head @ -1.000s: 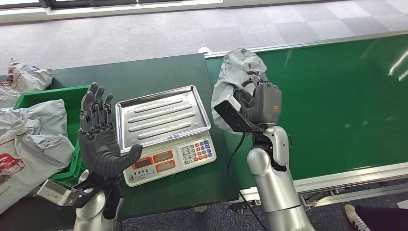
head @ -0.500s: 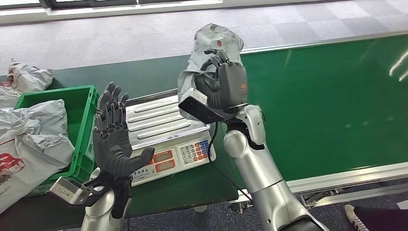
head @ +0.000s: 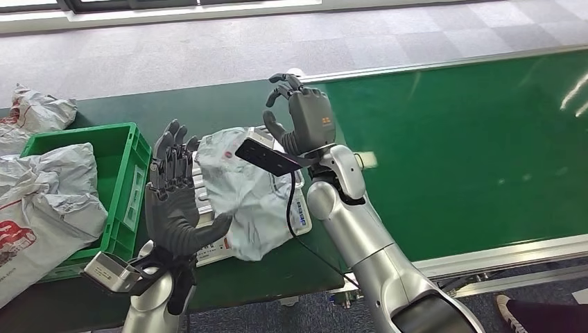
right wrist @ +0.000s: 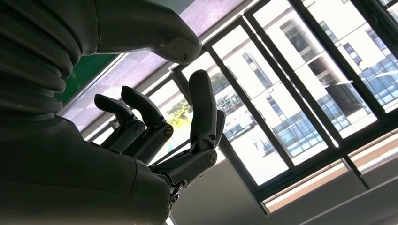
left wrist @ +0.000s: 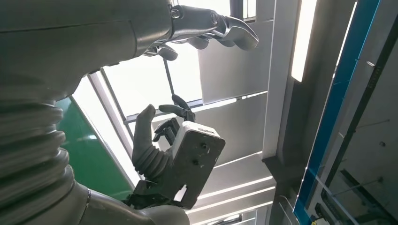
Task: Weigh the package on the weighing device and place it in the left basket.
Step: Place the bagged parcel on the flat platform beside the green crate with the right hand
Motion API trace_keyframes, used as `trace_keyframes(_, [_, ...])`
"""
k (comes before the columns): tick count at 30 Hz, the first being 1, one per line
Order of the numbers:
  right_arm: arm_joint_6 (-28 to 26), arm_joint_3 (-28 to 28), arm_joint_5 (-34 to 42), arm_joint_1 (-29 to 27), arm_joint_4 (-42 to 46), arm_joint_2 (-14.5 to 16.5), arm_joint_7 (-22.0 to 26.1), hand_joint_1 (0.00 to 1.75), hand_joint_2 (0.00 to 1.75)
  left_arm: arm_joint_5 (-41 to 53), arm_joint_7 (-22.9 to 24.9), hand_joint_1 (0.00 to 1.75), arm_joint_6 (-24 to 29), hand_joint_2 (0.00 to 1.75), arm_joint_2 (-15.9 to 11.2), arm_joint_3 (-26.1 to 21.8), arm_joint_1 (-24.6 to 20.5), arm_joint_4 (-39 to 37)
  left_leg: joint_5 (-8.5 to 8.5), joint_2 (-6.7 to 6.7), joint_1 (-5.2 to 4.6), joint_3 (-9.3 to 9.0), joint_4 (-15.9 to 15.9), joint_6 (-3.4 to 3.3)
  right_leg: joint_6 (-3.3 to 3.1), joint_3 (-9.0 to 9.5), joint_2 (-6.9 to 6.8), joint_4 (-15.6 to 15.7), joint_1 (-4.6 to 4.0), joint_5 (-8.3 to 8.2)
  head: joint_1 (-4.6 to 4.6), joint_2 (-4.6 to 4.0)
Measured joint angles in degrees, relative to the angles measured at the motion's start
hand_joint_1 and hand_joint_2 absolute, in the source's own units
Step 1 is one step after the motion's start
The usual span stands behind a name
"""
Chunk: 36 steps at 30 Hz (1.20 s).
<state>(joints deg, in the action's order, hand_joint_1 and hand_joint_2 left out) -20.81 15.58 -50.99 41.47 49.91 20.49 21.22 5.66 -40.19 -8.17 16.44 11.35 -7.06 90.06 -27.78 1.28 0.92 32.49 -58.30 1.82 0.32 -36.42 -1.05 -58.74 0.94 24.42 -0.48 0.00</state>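
The right hand (head: 299, 119) is up above the scale (head: 208, 251), fingers curled, holding nothing. The left hand (head: 175, 201) stands upright just beside the scale, fingers straight, holding nothing.

You're looking at a parcel sorting or logistics station, most likely inside a commercial building. The giveaway is the long green conveyor belt (head: 471, 146) with its metal side rails, butted up against a green-topped table (head: 208, 111) that carries an electronic price scale (head: 267, 218) with a keypad. Grey poly mailer bags (head: 41, 187) are piled at the side and a green plastic crate (head: 128, 173) sits by the scale. Grey carpet tiles (head: 208, 48) cover the floor, and your right wrist view catches big framed windows (right wrist: 300, 89) facing other buildings.
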Motion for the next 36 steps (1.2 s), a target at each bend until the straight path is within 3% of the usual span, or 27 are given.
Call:
trace_keyframes(9, [1.44, 1.52, 0.38, 1.91, -2.83, 0.3, -1.53, 1.75, 1.75, -0.2, 0.0, 0.0, 0.12, 1.75, -0.02, 0.14, -0.11, -0.39, 0.01, 0.02, 0.01, -0.01, 0.0, 0.0, -0.02, 0.0, 0.02, -0.01, -0.01, -0.02, 0.0, 0.0])
trace_keyframes(14, [0.0, 8.01, 10.43, 4.54, -9.37, 0.62, -2.84, 1.75, 1.75, -0.92, -0.01, 0.0, 1.48, 1.75, -0.06, 0.17, -0.42, -0.59, 0.01, 0.01, 0.01, -0.01, 0.0, 0.0, -0.02, 0.0, 0.01, -0.01, -0.01, -0.02, -0.01, 0.0])
trace_keyframes(16, [-0.41, 11.06, 13.49, 5.24, -12.36, 0.64, -2.75, 0.87, 1.75, -0.71, -0.02, 0.0, 1.59, 1.75, -0.09, 0.16, -0.53, -0.53, 0.01, 0.0, 0.01, -0.01, 0.0, 0.0, -0.02, 0.0, 0.01, -0.01, -0.01, -0.02, -0.01, 0.0])
trace_keyframes(18, [-0.18, 13.22, 14.62, 5.8, -15.32, 0.64, -2.77, 0.0, 0.87, -0.49, -0.04, 0.0, 1.83, 1.75, -0.15, 0.16, -0.59, -0.44, 0.01, -0.01, 0.01, -0.01, 0.0, 0.0, -0.02, 0.0, 0.0, -0.01, -0.01, -0.02, -0.01, 0.0])
trace_keyframes(20, [0.57, 14.51, 15.02, 6.43, -18.38, 0.63, -2.91, 0.0, 0.87, -0.7, -0.04, 0.0, 3.03, 1.75, -0.16, 0.04, -0.62, -0.17, 0.01, -0.02, 0.01, 0.0, 0.0, 0.0, -0.02, 0.0, 0.0, -0.01, -0.01, -0.02, -0.01, 0.0])
trace_keyframes(22, [0.01, 14.73, 17.31, 6.68, -20.77, 0.56, -0.04, 0.0, 1.75, -1.58, -0.05, 0.0, 6.6, 1.75, -0.02, -0.62, -0.52, 0.72, 0.01, 0.0, 0.0, 0.0, 0.0, 0.0, -0.02, -0.01, 0.01, -0.01, -0.01, -0.02, 0.0, 0.0])
trace_keyframes(25, [-7.9, 11.91, 23.72, 6.01, -21.26, 0.35, 12.07, 0.0, 1.75, -2.79, -0.08, 0.0, 12.55, 1.75, 0.14, -2.77, 0.05, 2.88, 0.01, -0.01, 0.0, -0.01, -0.01, 0.0, -0.02, -0.03, -0.01, 0.0, -0.02, -0.02, -0.02, 0.0])
trace_keyframes(27, [-14.75, 8.52, 22.55, 3.76, -15.64, 0.2, 15.84, 0.0, 1.75, -1.86, -0.07, 0.0, 13.52, 1.75, 0.19, -3.99, 0.33, 3.55, 0.01, -0.08, 0.02, -0.01, -0.01, 0.01, -0.03, -0.01, -0.07, 0.0, -0.04, -0.01, -0.02, 0.0])
trace_keyframes(29, [-18.45, 4.88, 17.23, -0.79, -3.7, 0.17, 14.81, 0.0, 1.75, 1.23, 0.36, 0.0, 14.39, 1.75, 0.25, -4.91, 0.48, 3.62, 0.0, -0.13, 0.02, 0.01, -0.01, 0.01, -0.03, -0.02, -0.1, 0.0, -0.04, 0.01, -0.01, 0.0])
trace_keyframes(32, [-19.34, 0.11, 11.71, -8.5, 16.74, 0.26, 13.5, 0.0, 1.75, 11.28, 3.44, 0.0, 18.18, 1.75, 0.22, -5.78, 0.31, 2.54, -0.03, -0.33, 0.01, 0.06, -0.02, -0.01, 0.02, -0.03, -0.29, 0.03, -0.04, 0.11, 0.0, 0.0])
trace_keyframes(36, [-19.55, -5.58, 12.82, -16.55, 38.31, 0.28, 15.86, 0.0, 1.75, 27.68, 8.34, 0.0, 23.65, 1.75, -0.21, -5.9, -1.73, -2.68, -0.1, -0.41, -0.05, 0.06, -0.02, -0.07, 0.1, 0.05, -0.44, 0.07, 0.03, 0.16, 0.01, 0.0])
